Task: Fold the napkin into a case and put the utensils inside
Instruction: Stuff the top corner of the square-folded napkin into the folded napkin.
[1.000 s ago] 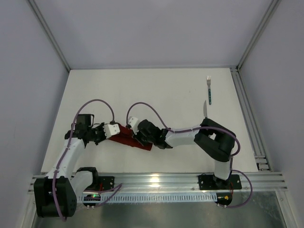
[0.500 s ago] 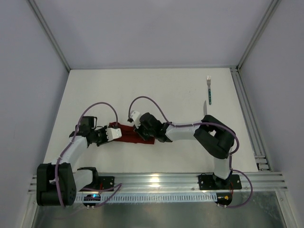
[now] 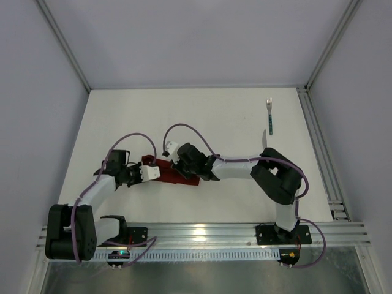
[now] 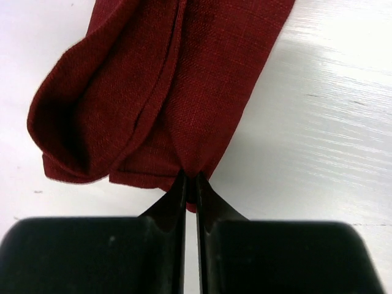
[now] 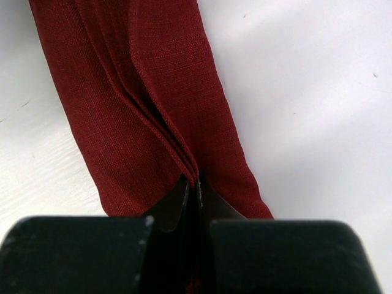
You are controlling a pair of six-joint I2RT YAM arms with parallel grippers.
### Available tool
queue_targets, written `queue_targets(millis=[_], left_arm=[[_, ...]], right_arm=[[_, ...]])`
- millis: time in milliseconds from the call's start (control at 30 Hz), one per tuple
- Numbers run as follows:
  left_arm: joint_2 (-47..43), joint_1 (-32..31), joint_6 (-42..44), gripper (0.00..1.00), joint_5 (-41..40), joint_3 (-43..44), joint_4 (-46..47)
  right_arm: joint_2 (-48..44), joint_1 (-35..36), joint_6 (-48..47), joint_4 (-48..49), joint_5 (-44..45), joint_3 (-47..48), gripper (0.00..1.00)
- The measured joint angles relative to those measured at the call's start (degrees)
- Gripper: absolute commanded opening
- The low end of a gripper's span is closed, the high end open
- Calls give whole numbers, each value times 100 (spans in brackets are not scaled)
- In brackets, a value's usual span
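Left of centre on the surface [image 3: 202,116]: that's where my napkin [image 3: 173,173] is, a dark red cloth folded into a long narrow strip, lying flat and running roughly left to right between the two arms.
Napkin from the left wrist cam: I'm looking at one short end. Several layers run lengthwise, and the left part bulges up in a loose rounded loop while the right part lies flat on the white top.
Napkin from the right wrist cam: stacked fold edges run down the middle of the strip, packed tightly side by side.
Left fingers [image 4: 183,187]: pressed together on the end edge of the napkin, with a thin bit of cloth caught between the tips.
Right fingers [image 5: 187,195]: clamped together too, right on those stacked fold edges, so both ends have a pinch on the cloth.
Fork [image 3: 269,114]: way over at the far right of the surface, tines pointing at the back wall, teal handle toward me, well apart from the napkin.
Knife [image 3: 264,140]: just nearer than the fork and roughly in line with it. I only see the silver blade; the rest is hidden behind my right arm.
Arms: left one reaches in from the left, right one stretches across from its base on the right.
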Motion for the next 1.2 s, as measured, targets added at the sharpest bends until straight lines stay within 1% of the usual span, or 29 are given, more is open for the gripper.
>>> queue_targets(millis=[233, 633, 867, 1067, 1200], left_arm=[[4, -98, -404, 0, -129, -7, 186], [310, -271, -1051, 0, -444, 116, 579], [332, -289, -1217, 0, -494, 116, 669], [332, -293, -1246, 0, -501, 116, 673], [330, -297, -1305, 0, -509, 116, 684]], right_arm=[[-11, 149, -197, -299, 415, 155, 4], [-94, 431, -157, -415, 605, 160, 4], [-210, 520, 101, -400, 673, 116, 4], [-391, 535, 549, -350, 654, 83, 4], [-509, 542, 887, -68, 546, -168, 4]])
